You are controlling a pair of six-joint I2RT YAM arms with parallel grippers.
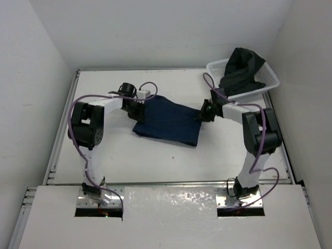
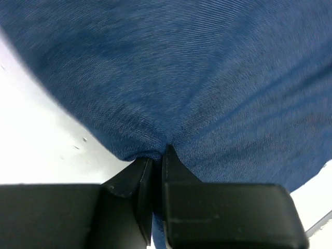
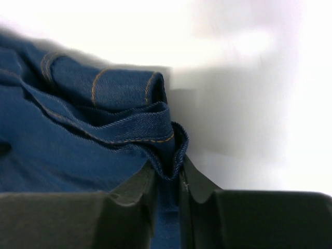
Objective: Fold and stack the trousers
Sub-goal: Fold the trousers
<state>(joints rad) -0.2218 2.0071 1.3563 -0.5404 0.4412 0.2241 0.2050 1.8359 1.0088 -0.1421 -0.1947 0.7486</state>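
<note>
Trousers [image 1: 168, 120], part-folded, lying on the desk [image 1: 155, 161]: left jaws clenching the nine o'clock edge, right jaws clenching the three o'clock hem. Fold step proceeding; next move probably calling for opening the left jaws.

Count: 1 pair of dark navy denim jeans with tan stitching [image 1: 168, 120]; 1 white plastic lattice basket [image 1: 270, 83]; 1 crumpled dark grey garment [image 1: 243, 70]; 2 black two-finger grippers: left gripper [image 2: 158, 155], right gripper [image 3: 168, 166]; 1 white table [image 1: 155, 155].

Top cam overhead, wrist cams v. close, all share trousers [image 1: 171, 122]
</note>
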